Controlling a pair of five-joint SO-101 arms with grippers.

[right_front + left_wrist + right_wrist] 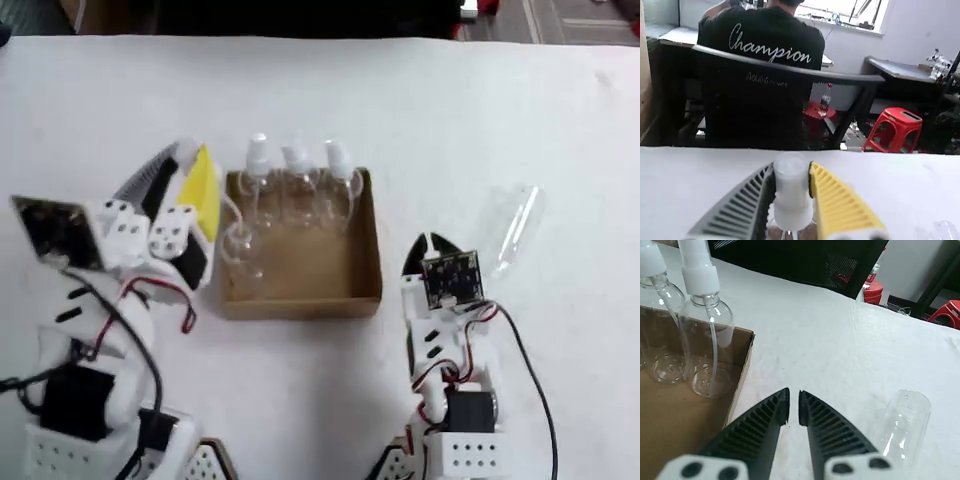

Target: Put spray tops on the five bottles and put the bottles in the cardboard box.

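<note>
High view, middle: three topped bottles (298, 185) stand in the cardboard box (300, 305). The left claw (791, 172) grips a spray top (790, 200) near a fourth bottle (240, 250), likely to cap it. The right claw (793, 407), narrow, holds nothing.

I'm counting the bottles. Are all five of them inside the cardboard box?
No, one clear bottle lies on its side on the white table, outside the cardboard box.
</note>
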